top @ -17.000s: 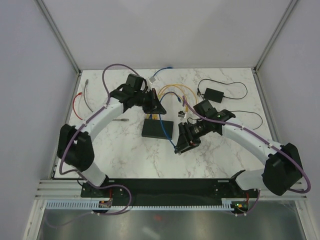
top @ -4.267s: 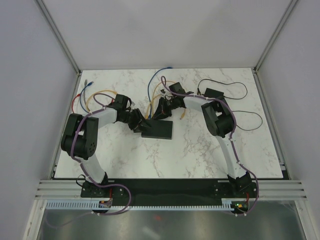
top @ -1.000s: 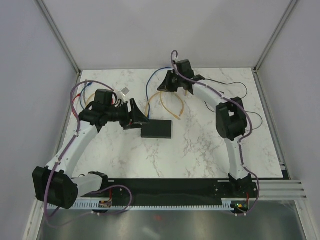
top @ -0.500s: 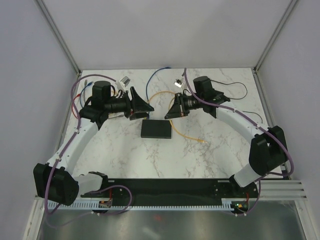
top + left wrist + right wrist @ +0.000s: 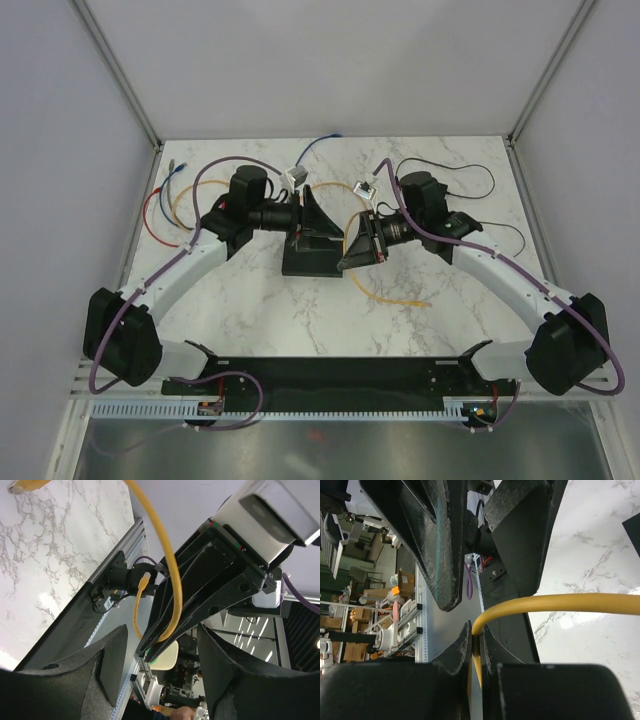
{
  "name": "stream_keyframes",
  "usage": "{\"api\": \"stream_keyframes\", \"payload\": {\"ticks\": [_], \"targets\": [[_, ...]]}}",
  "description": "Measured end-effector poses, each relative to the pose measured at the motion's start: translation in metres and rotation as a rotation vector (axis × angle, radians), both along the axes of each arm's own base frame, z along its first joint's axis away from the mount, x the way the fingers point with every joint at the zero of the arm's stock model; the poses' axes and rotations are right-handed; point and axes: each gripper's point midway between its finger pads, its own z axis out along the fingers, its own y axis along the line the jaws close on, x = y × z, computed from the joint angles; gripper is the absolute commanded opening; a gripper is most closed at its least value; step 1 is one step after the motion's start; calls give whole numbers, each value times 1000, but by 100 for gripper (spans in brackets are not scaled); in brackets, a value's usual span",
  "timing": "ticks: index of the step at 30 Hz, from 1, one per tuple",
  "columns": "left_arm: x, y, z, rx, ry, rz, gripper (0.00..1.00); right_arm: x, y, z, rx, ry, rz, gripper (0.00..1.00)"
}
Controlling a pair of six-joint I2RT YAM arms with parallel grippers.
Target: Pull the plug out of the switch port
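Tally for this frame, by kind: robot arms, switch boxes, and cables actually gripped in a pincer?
Arms: 2, the left arm and the right arm
switch: 1
Cables gripped: 1, the yellow cable in the right pincer
Total: 4

The left arm (image 5: 172,272) and the right arm (image 5: 500,268) share one build: smooth white shells on the long links, bulky matte-black housings at the joints. A thin purple cable (image 5: 222,161) runs along each arm in loose loops, ending at the flat black base plate (image 5: 340,373), where small coloured connectors sit. The left end effector (image 5: 320,217) and the right end effector (image 5: 355,243) are black throughout. Seen close, the left one's fingers (image 5: 65,675) are thick and curved, with a rough, grainy surface.
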Motion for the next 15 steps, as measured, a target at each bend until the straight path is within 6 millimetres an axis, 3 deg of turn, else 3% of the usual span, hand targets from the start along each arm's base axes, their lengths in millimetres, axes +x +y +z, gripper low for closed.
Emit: {"api": "stream_keyframes", "payload": {"ticks": [8, 15], "targets": [[0, -19, 11, -33, -9, -36, 58, -11, -3, -11, -16, 40, 5, 0], [-8, -32, 2, -28, 36, -80, 52, -18, -5, -1, 0, 17, 5, 0]]}}
